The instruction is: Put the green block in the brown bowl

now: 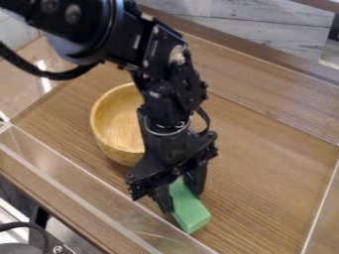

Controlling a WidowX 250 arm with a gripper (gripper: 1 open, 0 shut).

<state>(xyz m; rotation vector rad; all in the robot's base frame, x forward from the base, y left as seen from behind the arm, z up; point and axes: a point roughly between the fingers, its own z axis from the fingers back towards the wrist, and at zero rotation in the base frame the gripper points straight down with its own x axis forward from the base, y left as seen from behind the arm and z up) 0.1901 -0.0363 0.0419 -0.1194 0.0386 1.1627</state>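
While gripper (183,198) straddles block (189,210), bowl waits beside

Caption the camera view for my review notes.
Robot fingers at the green block, beside the brown bowl on the table.

Matt, glossy and wood-grained surfaces

The bowl (114,121) looks like smooth, light wood with a soft sheen; the tabletop (252,189) shows brown wood grain, fairly matt; the block (189,210) has a smooth, matt green face; the arm (166,99) looks like black plastic with small glossy highlights; the clear edge panel (93,193) looks glossy
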